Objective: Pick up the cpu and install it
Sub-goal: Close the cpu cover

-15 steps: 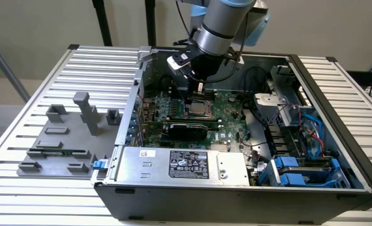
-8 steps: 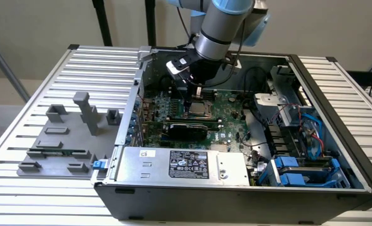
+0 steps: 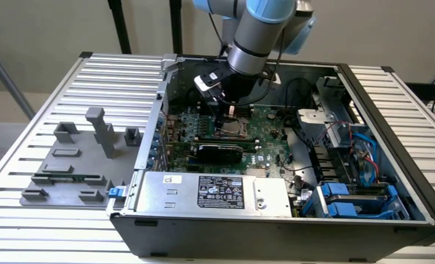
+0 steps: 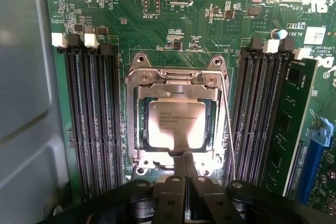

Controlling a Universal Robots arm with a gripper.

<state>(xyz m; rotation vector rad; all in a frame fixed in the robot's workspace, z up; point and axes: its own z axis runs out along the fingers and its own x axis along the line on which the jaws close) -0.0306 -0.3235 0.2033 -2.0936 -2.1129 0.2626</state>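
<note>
The cpu (image 4: 176,125), a flat square chip with a silvery top, lies flat inside the open metal socket frame (image 4: 137,129) on the green motherboard (image 4: 157,30). My gripper (image 4: 185,162) is shut, its two dark fingers pressed together, and the tips sit right at the cpu's near edge. Nothing is pinched between them. In the exterior view my gripper (image 3: 230,111) reaches down into the open computer case (image 3: 393,137), just above the socket (image 3: 230,127).
Black memory slots (image 4: 89,119) flank the socket, with a green memory stick (image 4: 294,124) seated on one side. A silver power supply box (image 3: 213,192) fills the case's near side. A grey fixture tray (image 3: 74,165) with a memory stick stands at the exterior view's left.
</note>
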